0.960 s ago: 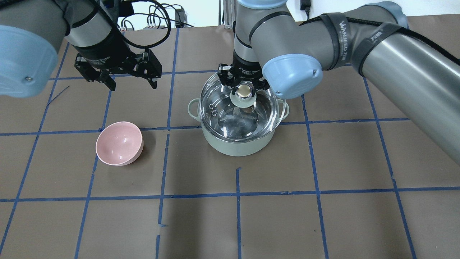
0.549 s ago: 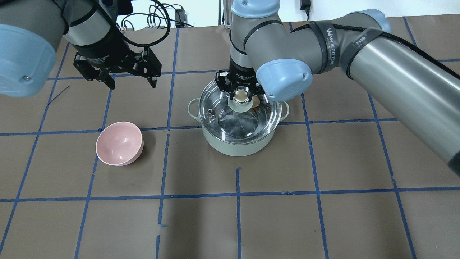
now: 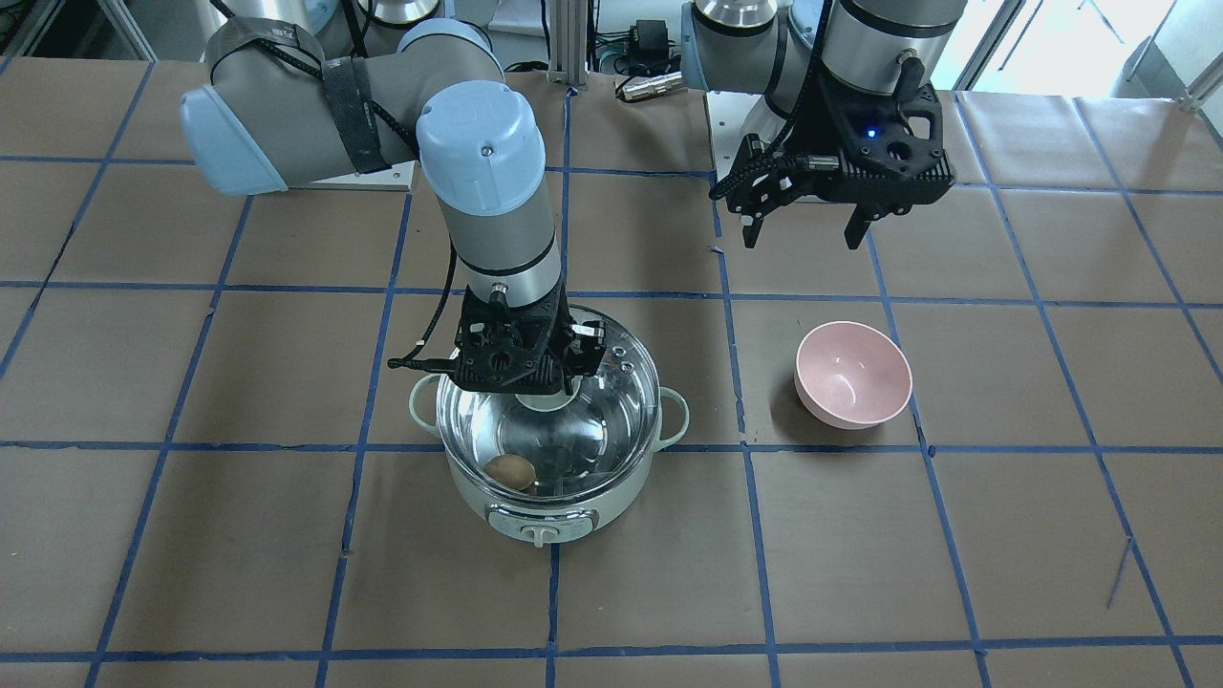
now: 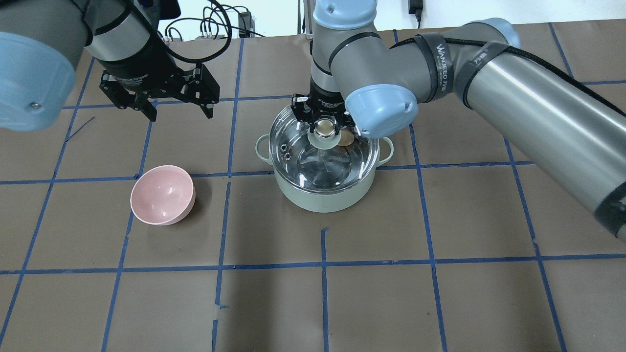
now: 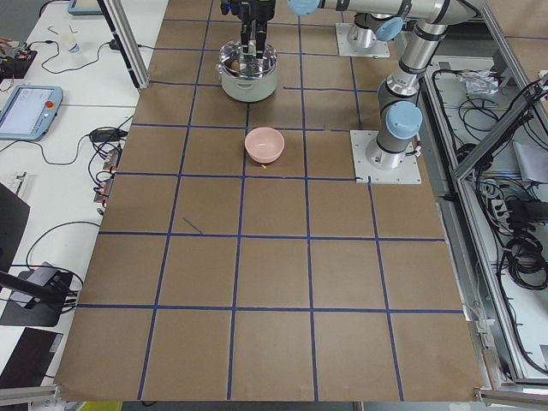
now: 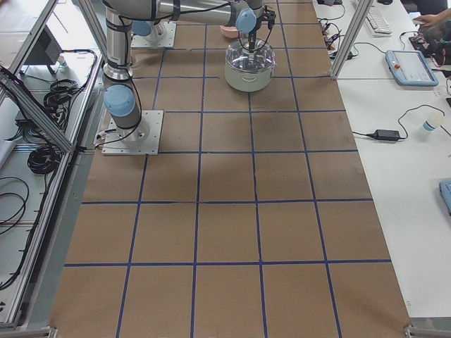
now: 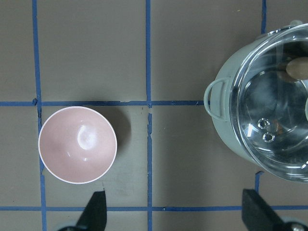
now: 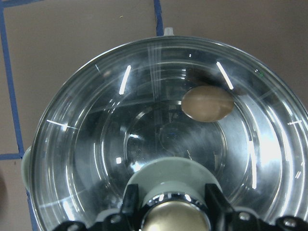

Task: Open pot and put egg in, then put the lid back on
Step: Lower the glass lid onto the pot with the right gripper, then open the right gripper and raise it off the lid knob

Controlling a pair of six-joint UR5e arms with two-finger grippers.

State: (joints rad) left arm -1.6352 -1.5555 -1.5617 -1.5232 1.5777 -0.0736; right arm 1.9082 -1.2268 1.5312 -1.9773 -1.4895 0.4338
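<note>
The mint-green pot (image 4: 323,198) stands mid-table; it also shows in the front view (image 3: 478,497) and the left wrist view (image 7: 226,120). The brown egg (image 4: 346,139) lies inside it on the steel bottom, seen through the glass (image 3: 511,471) (image 8: 208,103). My right gripper (image 4: 326,128) is shut on the beige knob of the glass lid (image 4: 298,156) and holds the lid level over the pot's mouth, at about rim height (image 8: 96,144). I cannot tell if the lid rests on the rim. My left gripper (image 4: 182,116) is open and empty, high above the table behind the bowl.
A pink bowl (image 4: 163,194) stands empty to the pot's left, also in the front view (image 3: 853,375) and the left wrist view (image 7: 77,144). Brown paper with blue tape lines covers the table. Cables lie along the far edge.
My right gripper has carried the lid a little left and down, so it now lines up with the pot. The egg now shows through the glass. The left arm has not moved.
</note>
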